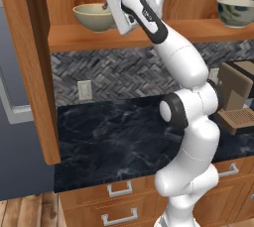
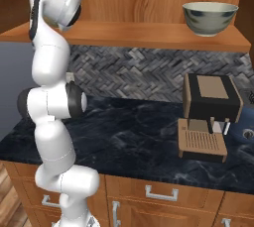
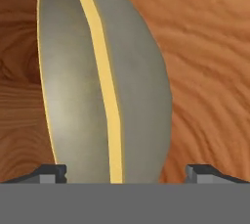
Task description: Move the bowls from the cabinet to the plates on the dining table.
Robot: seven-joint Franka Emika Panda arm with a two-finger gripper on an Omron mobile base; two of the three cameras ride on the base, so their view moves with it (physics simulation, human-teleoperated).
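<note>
A yellowish-tan bowl [image 1: 94,16] stands on the cabinet shelf [image 1: 89,37] at the left. My gripper [image 1: 106,7] reaches it from the right, at rim height. In the hand view the bowl [image 3: 97,86] looms very close, its yellow rim running between my two fingertips [image 3: 49,173]. The gripper [image 3: 127,174] is open, its jaws wide on either side of the bowl's wall and not closed on it. A second bowl [image 1: 235,12], grey-white with dark mottling, sits at the shelf's right end [image 2: 210,18]. The plates and the dining table are out of view.
The cabinet's open door [image 1: 30,72] hangs at the left. A brown coffee machine [image 2: 211,117] stands on the black marble wall counter [image 1: 114,141] below the shelf. Drawer units [image 2: 158,194] run under the counter.
</note>
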